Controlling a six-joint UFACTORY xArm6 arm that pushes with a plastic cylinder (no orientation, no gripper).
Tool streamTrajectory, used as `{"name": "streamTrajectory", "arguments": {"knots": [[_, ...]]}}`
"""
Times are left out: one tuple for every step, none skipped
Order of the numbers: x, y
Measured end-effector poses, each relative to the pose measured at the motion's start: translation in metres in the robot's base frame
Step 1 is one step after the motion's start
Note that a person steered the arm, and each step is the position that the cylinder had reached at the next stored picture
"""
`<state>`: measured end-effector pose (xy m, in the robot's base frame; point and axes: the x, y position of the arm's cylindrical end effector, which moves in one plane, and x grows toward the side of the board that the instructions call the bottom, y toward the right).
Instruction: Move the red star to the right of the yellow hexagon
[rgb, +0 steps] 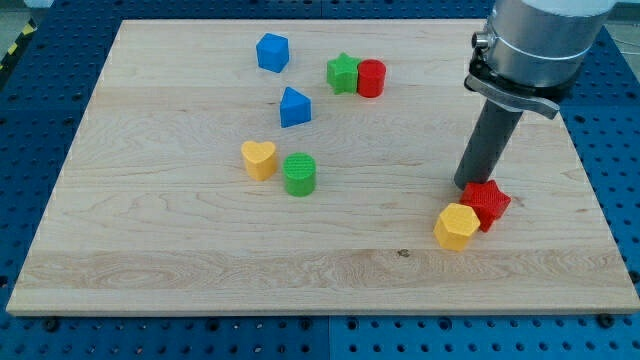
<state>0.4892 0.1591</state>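
Red star (488, 203) sits in the lower right of the picture, on the wooden board (200, 250), and it touches the yellow hexagon (456, 226), which lies just down and to the left of it. So the star is already on the hexagon's right side, only a little higher up toward the top of the picture. My tip (466, 186) stands right beside the star, at its upper left edge, and I cannot tell if it touches. It has no fingers to open or close, so it holds nothing; it can only push. From that side, I think a push would slide the star toward the lower right, so it needs a soft nudge or the hexagon may get bumped too. The board looks flat and smooth, and there is bare wood to the right of the star before the edge. Farther off, near the middle, sit a yellow heart (259, 159) and a green cylinder (299, 174). Beyond them are a blue triangle (294, 107) block, a blue cube (272, 52), a green star (342, 73) and a red cylinder (371, 78).
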Motion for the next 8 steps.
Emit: {"name": "streamTrajectory", "arguments": {"knots": [[0.0, 0.0], [0.009, 0.005], [0.019, 0.011], [0.02, 0.012], [0.024, 0.014], [0.025, 0.023], [0.035, 0.043], [0.041, 0.05]]}}
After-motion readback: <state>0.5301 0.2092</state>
